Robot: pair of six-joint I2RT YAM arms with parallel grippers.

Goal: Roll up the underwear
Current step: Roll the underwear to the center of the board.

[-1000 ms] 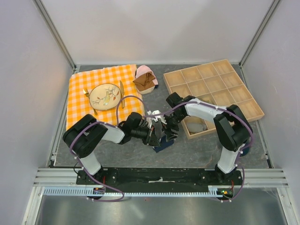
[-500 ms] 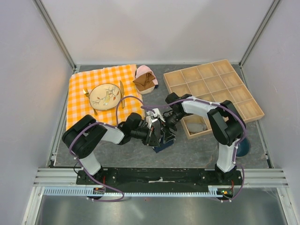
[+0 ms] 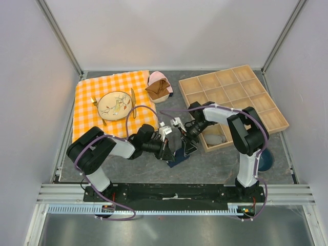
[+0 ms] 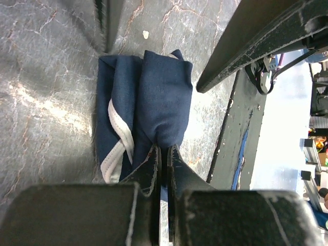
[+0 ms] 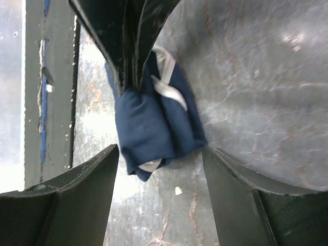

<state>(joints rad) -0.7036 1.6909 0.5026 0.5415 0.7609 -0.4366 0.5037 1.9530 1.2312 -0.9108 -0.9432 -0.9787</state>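
Left tool (image 4: 163, 154) clamps underwear (image 4: 160, 97); pinched edge hidden

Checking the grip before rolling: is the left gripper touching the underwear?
Touching. The left wrist view shows the left gripper shut, its tips pinching a fold of the underwear.

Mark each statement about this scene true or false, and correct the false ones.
1. The left gripper is shut on the underwear. True.
2. A plate sits on the checked cloth. True.
3. The right gripper is clamped shut on the underwear. False: it is open, with the underwear between its fingers.
4. The underwear lies on the checked cloth. False: it lies on the bare grey table.
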